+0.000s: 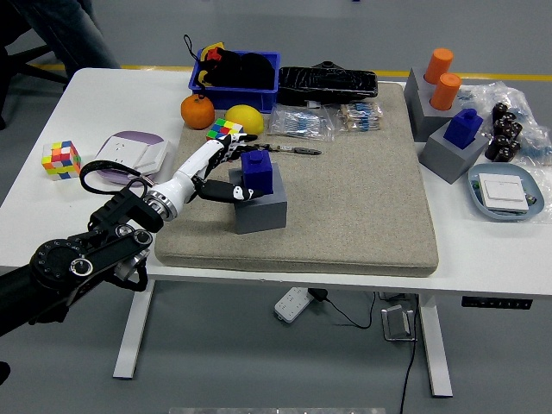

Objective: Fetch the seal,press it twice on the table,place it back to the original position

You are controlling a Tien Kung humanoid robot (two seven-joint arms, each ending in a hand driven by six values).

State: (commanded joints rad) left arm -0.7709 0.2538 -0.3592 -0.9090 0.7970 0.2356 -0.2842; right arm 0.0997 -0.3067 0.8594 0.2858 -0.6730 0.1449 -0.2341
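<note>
Left hand [216, 168] reached in from the lower-left corner, black fingers [226, 148] spread around the blue seal [257, 171], thumb at its left side near the base, other fingers near its upper left; firm grip on it could not be told. Seal sat upright in its grey holder block [260, 210] on the left part of the beige mat [345, 190], closer to the mat's near edge than its far edge. Black arm [78, 263] crossed the table's [103, 95] near-left edge. Right hand was out of view. Rubik's cube [224, 130] lay just beyond the fingers at the mat's far-left corner, yellow lemon [245, 117] and orange [197, 110] beside it. Blue bin [235, 72] with black items sat at the table's far edge, black case [328, 83] to its right. Second colour cube [59, 159] and a white-purple device [129, 153] sat near the table's left edge. At the right edge: grey block with two orange cylinders [442, 79], another grey block with a blue seal-like piece [466, 128], a round tray [504, 193] with a white pad. Person's leg [73, 30] showed at the far-left corner.
</note>
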